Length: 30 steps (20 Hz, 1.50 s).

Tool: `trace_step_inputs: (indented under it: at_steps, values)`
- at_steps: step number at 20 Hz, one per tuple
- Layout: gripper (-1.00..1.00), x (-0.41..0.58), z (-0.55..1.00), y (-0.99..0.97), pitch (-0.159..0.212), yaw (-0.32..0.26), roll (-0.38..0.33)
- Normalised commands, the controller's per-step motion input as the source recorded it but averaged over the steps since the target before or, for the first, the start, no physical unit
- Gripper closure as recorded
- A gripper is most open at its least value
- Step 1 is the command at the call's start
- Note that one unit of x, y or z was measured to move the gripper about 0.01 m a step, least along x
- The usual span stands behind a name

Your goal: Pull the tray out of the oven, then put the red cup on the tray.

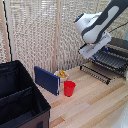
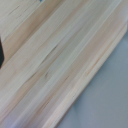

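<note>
The red cup (image 1: 69, 88) stands upright on the wooden table, near the middle of the exterior view. The oven (image 1: 121, 46) sits at the exterior view's right, its door (image 1: 96, 73) folded down. The tray (image 1: 113, 59), a dark rack of thin bars, lies level at the oven's mouth above the door. My gripper (image 1: 86, 50) hangs just above the tray's near end, well above and apart from the cup. Its fingers are too blurred to read. The wrist view shows no fingers, just bare wood and a grey surface past its edge.
A blue flat box (image 1: 47, 80) leans beside a small bowl with yellow contents (image 1: 62, 74) behind the cup. A large black fabric box (image 1: 20, 100) fills the exterior view's left. A woven screen (image 1: 45, 30) backs the table (image 2: 55, 60).
</note>
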Motion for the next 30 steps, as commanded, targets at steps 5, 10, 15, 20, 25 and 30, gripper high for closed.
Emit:
trace_step_inputs:
  at_steps: [5, 10, 15, 20, 25, 30]
  values:
    - [-1.0, 0.0, 0.14, 0.23, 0.0, -0.228, 0.319]
    - [-1.0, 0.0, 0.14, 0.33, -0.027, -0.195, 0.311]
    - [-1.0, 0.0, 0.14, 0.43, -0.104, -0.16, 0.295]
    - [-1.0, 0.0, 0.13, 0.52, -0.138, -0.125, 0.288]
    - [-1.0, 0.0, 0.01, 0.64, -0.116, -0.1, 0.236]
    - [-1.0, -0.001, -0.28, 0.61, -0.122, -0.064, 0.109]
